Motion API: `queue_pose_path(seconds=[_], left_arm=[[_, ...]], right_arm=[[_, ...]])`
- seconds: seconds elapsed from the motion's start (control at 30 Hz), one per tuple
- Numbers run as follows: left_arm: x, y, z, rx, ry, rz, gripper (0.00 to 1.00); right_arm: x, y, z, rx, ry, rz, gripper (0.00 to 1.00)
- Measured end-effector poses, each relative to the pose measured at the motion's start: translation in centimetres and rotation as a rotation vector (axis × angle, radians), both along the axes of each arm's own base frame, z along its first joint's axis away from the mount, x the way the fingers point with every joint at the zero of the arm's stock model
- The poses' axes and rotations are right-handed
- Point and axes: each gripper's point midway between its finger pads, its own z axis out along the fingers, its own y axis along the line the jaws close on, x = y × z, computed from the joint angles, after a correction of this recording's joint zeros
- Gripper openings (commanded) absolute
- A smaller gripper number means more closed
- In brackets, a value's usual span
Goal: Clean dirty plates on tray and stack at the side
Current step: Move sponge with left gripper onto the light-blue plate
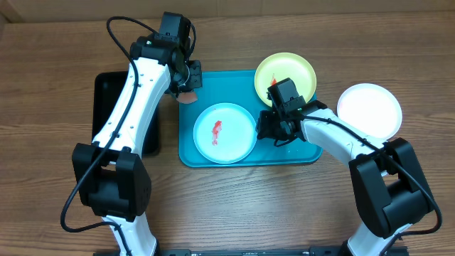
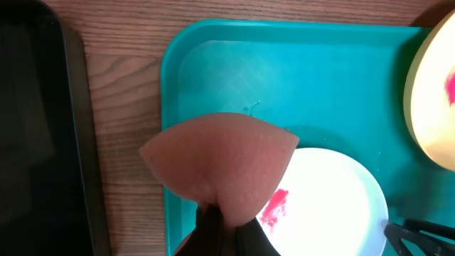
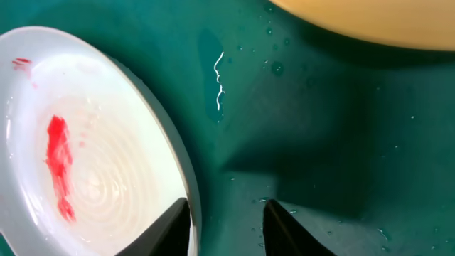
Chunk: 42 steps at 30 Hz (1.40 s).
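Observation:
The light blue plate with a red smear lies in the turquoise tray. The yellow-green plate, also smeared red, rests on the tray's far right corner. The white plate sits on the table right of the tray and shows no smear. My left gripper is shut on a pink sponge above the tray's far left corner, beside the blue plate. My right gripper is open, its fingers straddling the blue plate's right rim.
A black rectangular tray lies on the wooden table left of the turquoise tray, also seen in the left wrist view. Water droplets dot the tray floor. The yellow-green plate's edge is just beyond my right fingers.

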Motion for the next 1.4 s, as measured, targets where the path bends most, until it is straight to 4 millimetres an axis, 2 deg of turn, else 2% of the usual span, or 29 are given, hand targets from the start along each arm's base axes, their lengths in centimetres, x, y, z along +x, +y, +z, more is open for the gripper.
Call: queue_pose_path(seconds=[0.17,0.27,0.47,0.57,0.67,0.97,1.1,1.27,1.4], left_arm=[[0.0,0.0,0.0,0.0,0.0,0.0,0.04],[0.0,0.0,0.0,0.0,0.0,0.0,0.04],[-0.1,-0.3,0.0,-0.001,0.0,-0.007,0.04],[-0.2,-1.0,0.0,-0.001,0.0,-0.022,0.04],[-0.5,-1.8,0.0,-0.001,0.0,-0.041,0.04],[-1.2,-4.1,-0.2,0.01,-0.002,-0.096,0.04],[-1.4,-4.7,-1.8,0.013,-0.001,-0.108,0.04],[-3.0,-4.9,-6.0,0.021,0.046,-0.126,0.04],[-4.5,-5.9,-8.9,0.028,0.065,-0.161,0.04]], right_arm=[[-0.4,0.8,-0.1,0.003,-0.001,0.022,0.34],[-1.0,1.5,-1.0,-0.005,0.019,0.045,0.33],[-0.9,2.4,-1.2,0.018,0.012,0.06,0.26],[-0.6,2.6,-1.2,0.025,-0.003,0.063,0.17],[-0.3,2.7,-1.4,0.03,-0.01,0.061,0.12],[0.4,2.0,-1.5,0.03,-0.016,0.04,0.05],[0.7,1.7,-1.5,0.032,-0.019,0.032,0.05],[0.7,1.6,-1.5,0.031,-0.02,0.032,0.05],[0.7,1.6,-1.5,0.031,-0.021,0.031,0.05]])
